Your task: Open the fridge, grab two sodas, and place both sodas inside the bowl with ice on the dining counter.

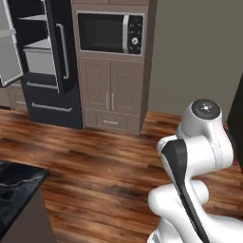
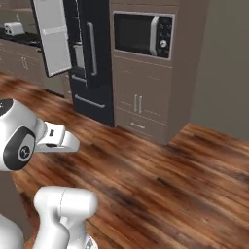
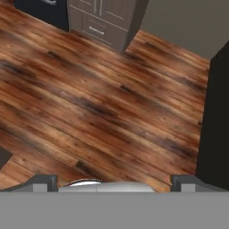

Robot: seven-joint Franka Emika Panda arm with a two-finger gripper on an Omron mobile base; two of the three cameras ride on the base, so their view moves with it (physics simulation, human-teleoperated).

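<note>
The dark fridge (image 1: 47,61) stands at the far left with its left door (image 1: 9,47) swung open, showing pale shelves (image 1: 38,45) inside. From the other side the same fridge (image 2: 95,58) shows the grey inner face of the open door (image 2: 53,36). No sodas can be made out on the shelves from here, and the bowl is out of view. A corner of the black marbled dining counter (image 1: 16,187) sits at the lower left. My gripper (image 3: 115,182) points down at the wooden floor, well away from the fridge. It is open, its fingertips (image 3: 44,182) wide apart with nothing between them.
A brown cabinet column with a built-in microwave (image 1: 110,32) stands right of the fridge. Bare wood floor (image 1: 104,161) stretches between me and the fridge. A dark upright panel (image 3: 215,120) rises close on the right. A grey wall (image 2: 223,68) lies behind.
</note>
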